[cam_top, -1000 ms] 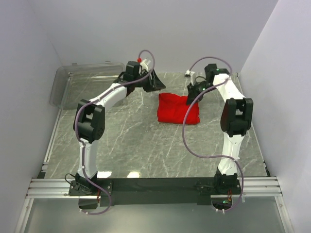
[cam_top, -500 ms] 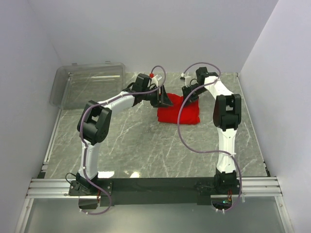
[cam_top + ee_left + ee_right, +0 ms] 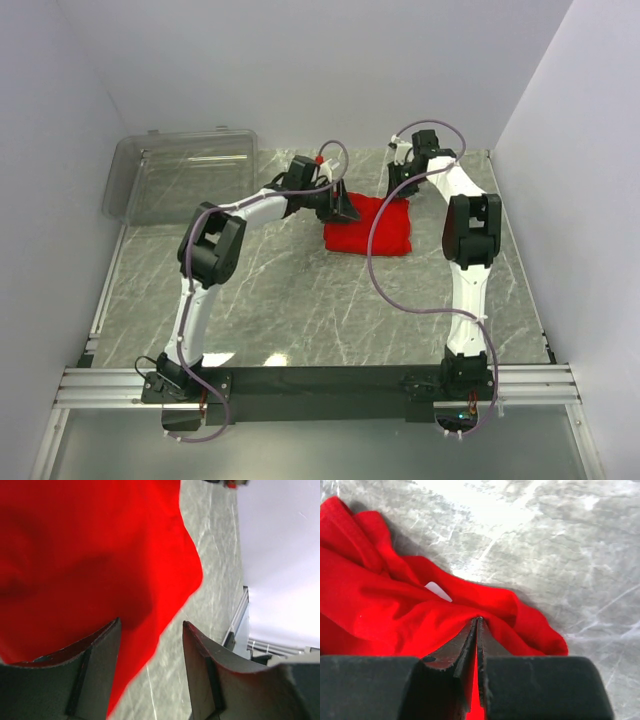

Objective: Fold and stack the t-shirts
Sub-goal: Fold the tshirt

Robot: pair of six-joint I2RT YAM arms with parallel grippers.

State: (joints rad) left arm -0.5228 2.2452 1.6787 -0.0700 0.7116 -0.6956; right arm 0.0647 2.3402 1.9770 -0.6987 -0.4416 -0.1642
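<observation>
The red shirt (image 3: 368, 228) lay roughly folded on the table (image 3: 290, 300), toward the far right, well apart from the clear bin (image 3: 175, 180) at far left. Right gripper (image 3: 479, 621) was clamped tight on a pinch of its far edge, cloth puckered at the tips. Left gripper (image 3: 150, 627) hung over the shirt's left edge, jaws spread and released

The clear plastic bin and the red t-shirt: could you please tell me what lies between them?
In the top view, only the left arm crosses that stretch of marble table; nothing else lies between the bin and the t-shirt.
</observation>
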